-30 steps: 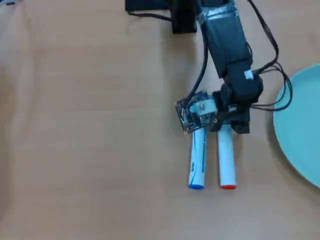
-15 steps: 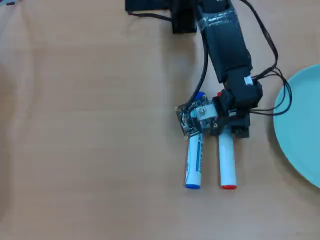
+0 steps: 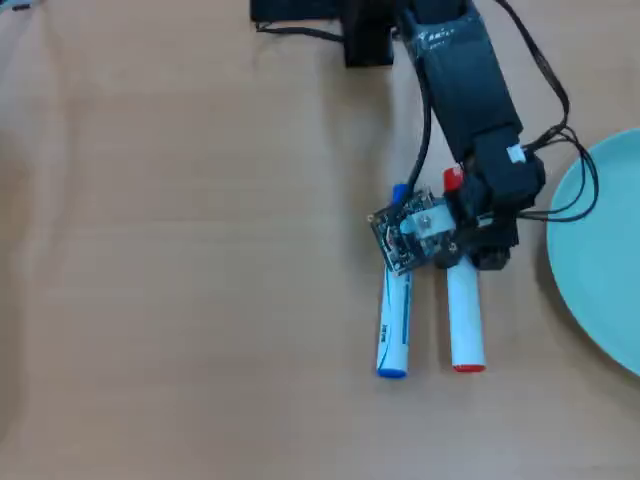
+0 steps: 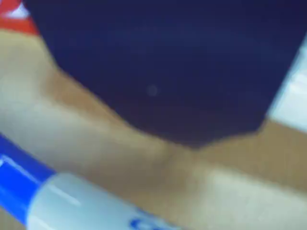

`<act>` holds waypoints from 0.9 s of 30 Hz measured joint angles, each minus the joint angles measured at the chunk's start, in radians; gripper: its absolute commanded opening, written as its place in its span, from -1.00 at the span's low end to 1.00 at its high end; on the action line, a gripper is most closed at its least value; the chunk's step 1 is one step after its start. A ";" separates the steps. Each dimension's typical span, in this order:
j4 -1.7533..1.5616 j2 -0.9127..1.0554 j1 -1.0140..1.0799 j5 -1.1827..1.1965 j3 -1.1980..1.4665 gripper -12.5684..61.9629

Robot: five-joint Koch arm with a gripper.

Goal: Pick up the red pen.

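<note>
Two markers lie side by side; the gripper (image 3: 455,232) hangs low over the red pen (image 3: 465,310), right of the blue marker (image 3: 394,320). I cannot tell how its fingers stand; once they are closed on the red barrel, it should lift it.

Overhead view: even, soft, bright light; table (image 3: 180,260) warm tan, no glare; faint short shadows under arm; mild softness overall. Wrist view: heavily blurred (too close to focus), dark mass fills top, blue marker (image 4: 72,203) smeared, edges washed pale.

Wood table (image 3: 180,250): red pen (image 3: 465,310), blue pen (image 3: 394,320) (parallel), teal plate (image 3: 600,250).
</note>
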 measured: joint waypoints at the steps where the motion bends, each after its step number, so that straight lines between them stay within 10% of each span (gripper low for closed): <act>1: 0.000 0.000 0.000 0.000 0.000 -0.83; 27: 0.173 0.143 -0.117 0.391 -0.126 -0.84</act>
